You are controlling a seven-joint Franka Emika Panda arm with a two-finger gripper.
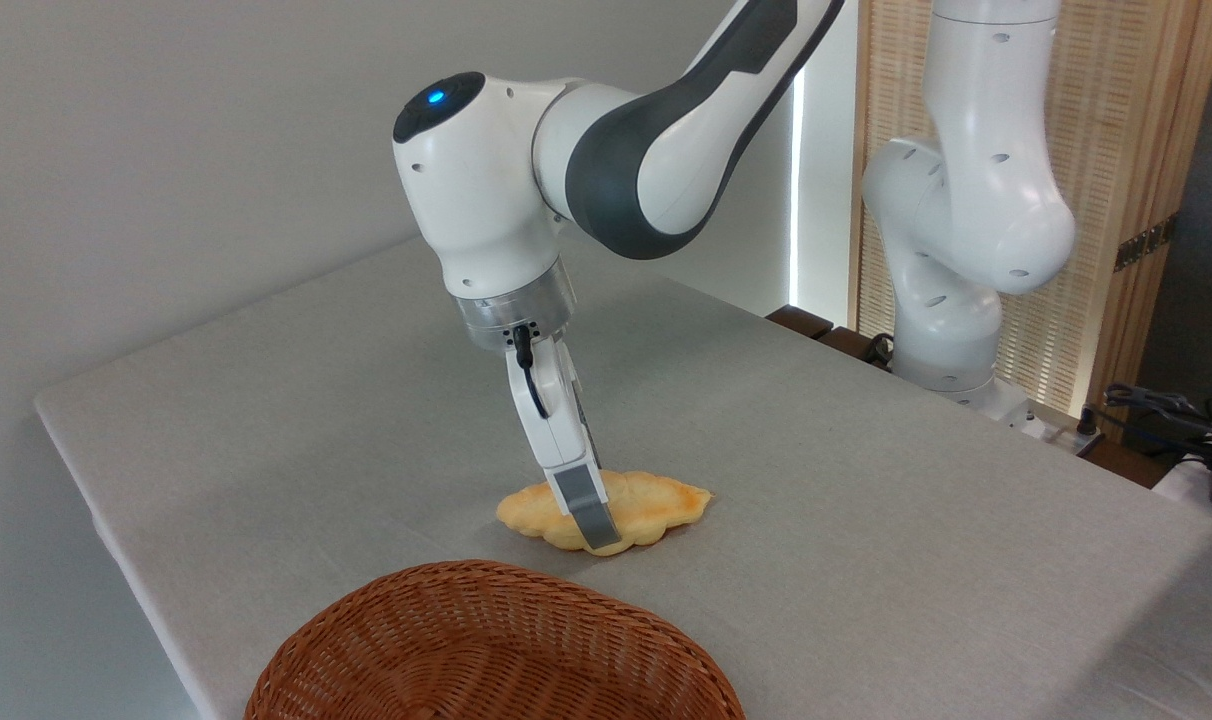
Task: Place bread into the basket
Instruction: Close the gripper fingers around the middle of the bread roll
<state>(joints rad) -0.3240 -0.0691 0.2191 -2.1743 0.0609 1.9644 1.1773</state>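
The bread (658,505), a flat golden-yellow pastry with scalloped edges, lies on the grey table (866,470) near its front. My gripper (598,528) points down onto the middle of the bread. Its near finger (588,510) ends over the bread, just short of its front edge. The far finger is hidden behind the near one, so the gap between them does not show. The basket (486,580), reddish-brown woven wicker, stands at the bottom edge of the view, just in front of the bread, and nothing shows inside it.
The arm's white base (951,330) rises at the table's far right edge. Cables and equipment (1181,415) lie beyond the right edge. A wall runs behind the table, whose left edge (76,470) drops off.
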